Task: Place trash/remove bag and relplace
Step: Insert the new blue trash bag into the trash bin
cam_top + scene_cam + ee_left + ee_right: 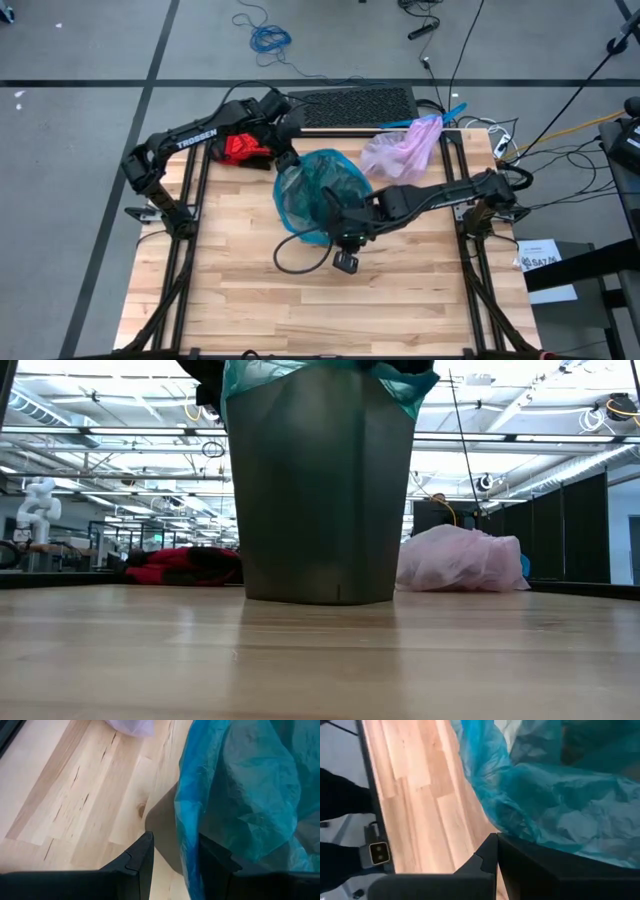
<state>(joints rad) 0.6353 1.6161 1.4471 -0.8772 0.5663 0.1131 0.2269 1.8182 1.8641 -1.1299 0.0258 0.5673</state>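
A dark grey bin (318, 200) (320, 490) stands upright in the middle of the table, lined with a teal-green plastic bag (322, 178) whose hem overhangs the rim. The bunched lilac-pink bag (405, 148) (460, 560) lies on the table by the far right edge. No trash shows. My left gripper (290, 160) (175, 862) is open at the bin's far-left rim, one finger outside the wall and one on the inner side of the teal hem. My right gripper (335, 215) (497, 851) is at the bin's near-right rim, fingertips together at the teal film. My left gripper straddles the bin's wall (162, 827) and the teal bag's overhanging hem (189, 845) from above. Whether its fingers touch either, I cannot tell. My right gripper is shut at the teal bag's overhanging edge (520, 836), coming from above on the bin's near-right side. The fingertips show in front of the film.
A red glove (245, 148) (175, 565) lies on the table's far left, beside my left arm. A black cable loops on the wood near the bin (290, 262). Bare wood (330, 310) stretches along the near half of the table. A keyboard (355, 105) sits beyond the far edge.
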